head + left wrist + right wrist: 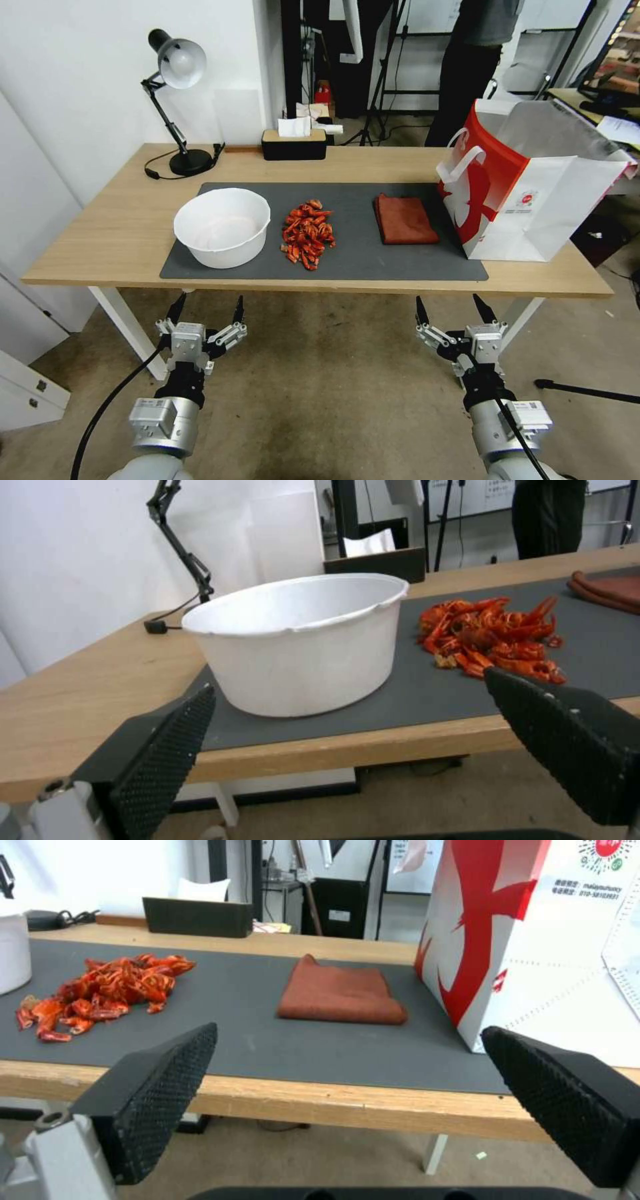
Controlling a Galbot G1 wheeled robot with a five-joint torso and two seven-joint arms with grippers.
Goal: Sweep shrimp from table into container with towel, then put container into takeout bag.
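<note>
On the light-wood tabletop (100,240) lies a dark grey mat (360,267), and everything of the task sits on or against that mat. At the mat's left end stands the white container (222,227), upright and with nothing visible inside it. Just to the right of the container, near the mat's middle, the shrimp (308,234) form a loose red-orange heap, apart from the container wall. Further right on the mat lies the rust-red towel (405,219), folded flat, well clear of the shrimp. At the mat's right end stands the white and red takeout bag (533,193), upright with its mouth open and its base overlapping the mat's corner, just beside the towel. Behind the mat, on the bare wood, a black desk lamp (175,100) stands at the left and a black tissue box (294,144) near the centre. Below the mat's near edge, in front of the tabletop and off it, the left end effector (206,312) hangs in line with the container, its fingers (160,760) spread wide and holding nothing. The right end effector (454,310) hangs likewise below the mat's right part, facing the towel and bag, fingers (160,1100) spread apart and empty.
</note>
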